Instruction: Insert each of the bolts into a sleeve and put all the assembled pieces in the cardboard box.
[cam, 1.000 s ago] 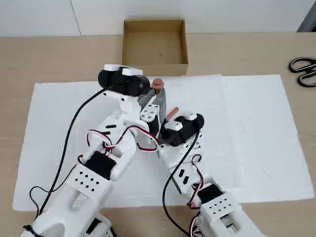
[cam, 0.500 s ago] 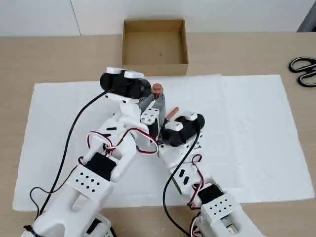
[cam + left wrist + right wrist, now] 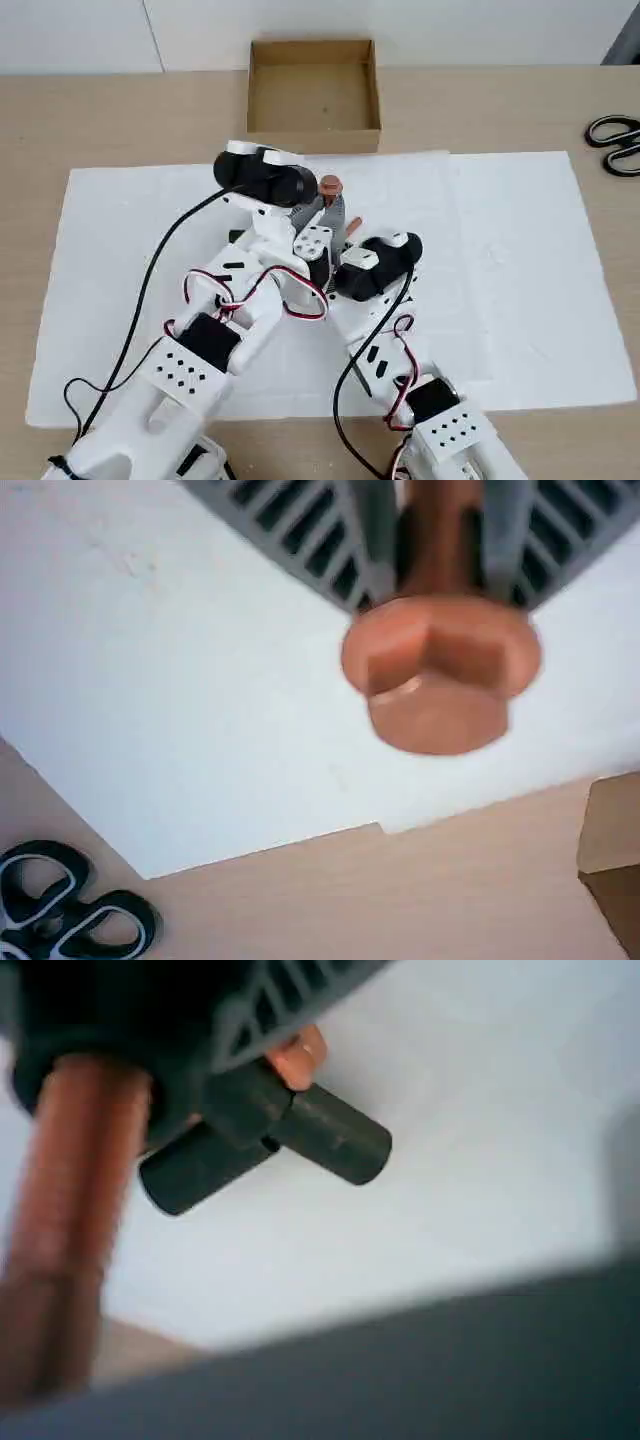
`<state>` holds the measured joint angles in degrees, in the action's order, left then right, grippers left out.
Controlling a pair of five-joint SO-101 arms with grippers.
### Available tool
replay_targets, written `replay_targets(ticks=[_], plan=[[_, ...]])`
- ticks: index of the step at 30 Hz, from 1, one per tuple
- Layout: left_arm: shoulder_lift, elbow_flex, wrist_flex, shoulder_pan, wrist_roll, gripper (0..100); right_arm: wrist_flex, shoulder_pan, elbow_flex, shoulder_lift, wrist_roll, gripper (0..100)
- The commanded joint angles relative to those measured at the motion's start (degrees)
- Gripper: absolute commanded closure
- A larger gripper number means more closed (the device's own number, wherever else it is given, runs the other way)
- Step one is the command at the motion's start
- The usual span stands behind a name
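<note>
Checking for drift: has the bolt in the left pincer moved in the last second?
Yes: the bolt has shifted right along the box's front wall, slightly farther from it.

Grey fingers (image 3: 300, 525) clamp a copper bolt (image 3: 440, 675) above white sheet (image 3: 170, 680).

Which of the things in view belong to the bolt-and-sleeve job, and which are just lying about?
For the job:
- bolt, gripped by the left hand
- dark sleeves, gripped by the right hand
- cardboard box

Lying about:
- scissors, off the sheet
</note>
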<state>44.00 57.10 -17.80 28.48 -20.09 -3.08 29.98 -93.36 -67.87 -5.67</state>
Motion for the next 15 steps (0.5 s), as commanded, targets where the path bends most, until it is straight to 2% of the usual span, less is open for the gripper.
replay_targets(ticks=[1,15], plan=[[1.58,-0.40,0.26,0.44,-0.09,99,-0.04,0.48,0.18,-1.45,-0.44,99.5],[1.67,1.01,-0.79,0.26,0.18,99,-0.04,0.31,0.18,-1.54,-0.44,99.5]])
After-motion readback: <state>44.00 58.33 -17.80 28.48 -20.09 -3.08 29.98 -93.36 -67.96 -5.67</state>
